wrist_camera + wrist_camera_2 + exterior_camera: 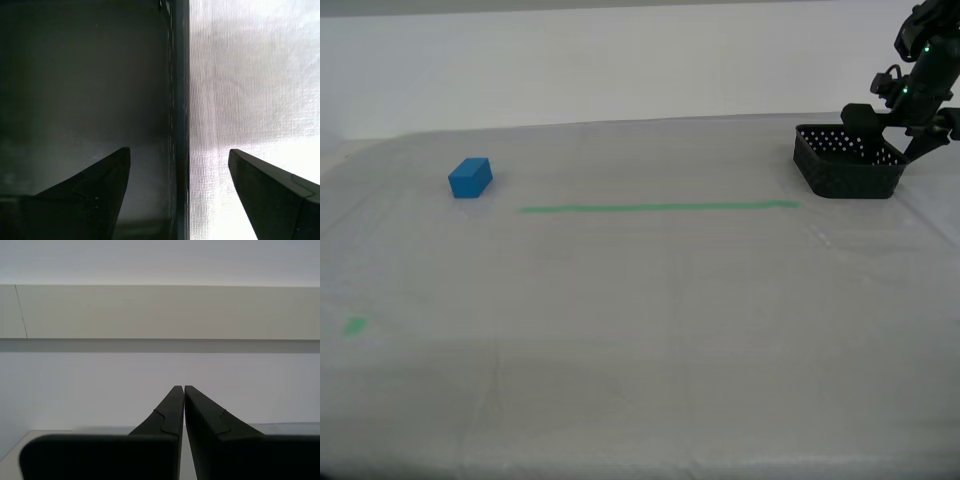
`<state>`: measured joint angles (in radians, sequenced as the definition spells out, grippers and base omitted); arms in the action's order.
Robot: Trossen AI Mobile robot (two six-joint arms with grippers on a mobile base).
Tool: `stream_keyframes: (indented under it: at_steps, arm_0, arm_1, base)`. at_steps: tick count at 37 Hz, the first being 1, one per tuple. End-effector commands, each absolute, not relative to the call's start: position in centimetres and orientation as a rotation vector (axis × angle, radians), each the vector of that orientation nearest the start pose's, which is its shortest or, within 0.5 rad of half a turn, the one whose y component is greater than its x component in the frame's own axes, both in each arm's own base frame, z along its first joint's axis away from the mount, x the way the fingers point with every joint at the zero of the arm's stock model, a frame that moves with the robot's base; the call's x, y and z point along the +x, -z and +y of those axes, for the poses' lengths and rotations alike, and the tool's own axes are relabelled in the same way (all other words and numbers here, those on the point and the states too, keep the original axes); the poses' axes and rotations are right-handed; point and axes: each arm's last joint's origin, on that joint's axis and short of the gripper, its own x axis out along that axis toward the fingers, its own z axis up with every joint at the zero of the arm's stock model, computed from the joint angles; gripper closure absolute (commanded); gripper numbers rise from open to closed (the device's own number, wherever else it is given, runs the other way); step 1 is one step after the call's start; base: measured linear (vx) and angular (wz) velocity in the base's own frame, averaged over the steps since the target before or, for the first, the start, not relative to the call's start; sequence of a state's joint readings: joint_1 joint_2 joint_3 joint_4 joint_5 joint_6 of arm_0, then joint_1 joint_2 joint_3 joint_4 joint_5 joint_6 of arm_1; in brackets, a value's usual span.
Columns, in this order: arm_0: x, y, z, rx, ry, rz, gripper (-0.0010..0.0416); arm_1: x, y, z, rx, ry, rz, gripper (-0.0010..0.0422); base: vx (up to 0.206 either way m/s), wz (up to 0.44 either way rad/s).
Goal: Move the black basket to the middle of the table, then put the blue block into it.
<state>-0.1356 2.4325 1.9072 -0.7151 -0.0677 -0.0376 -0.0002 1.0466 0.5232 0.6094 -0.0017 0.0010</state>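
Basket wall (pixel 178 100) runs straight between the wide jaws of my first gripper (pixel 179 165), one jaw inside the black basket (pixel 848 160), one outside. The basket sits at two o'clock on the table (pixel 640 330); the blue block (pixel 470 178) lies at ten, and my second gripper (pixel 180 390), jaws closed on nothing, faces a wall.

My second tool (pixel 184 388) has its two dark fingers (pixel 170 412) pressed together at the tips, holding nothing, and it points at a pale wall (pixel 160 315) crossed by a horizontal ledge (pixel 150 345).

One black basket (pixel 848 163), one blue block (pixel 470 178) — two grippers.
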Motion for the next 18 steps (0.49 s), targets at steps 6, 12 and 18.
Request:
stream_keyframes:
  at_steps: [6, 12, 18]
  arm_0:
    - [48.80, -10.78, -6.49, 0.090, 0.040, 1.233, 0.0168]
    - [48.90, -10.84, -6.49, 0.089, 0.041, 1.223, 0.0169]
    - [48.88, -10.80, -6.49, 0.089, 0.041, 1.224, 0.0183]
  arm_1:
    - [22.64, -27.06, 0.00, 0.000, -0.002, -0.092, 0.0412]
    - [22.64, -27.06, 0.00, 0.000, -0.003, -0.092, 0.0412]
    - [22.64, -27.06, 0.00, 0.000, -0.003, -0.092, 0.0412]
  base:
    - [0.000, 0.000]
    - [0.000, 0.000]
    - [0.000, 0.000]
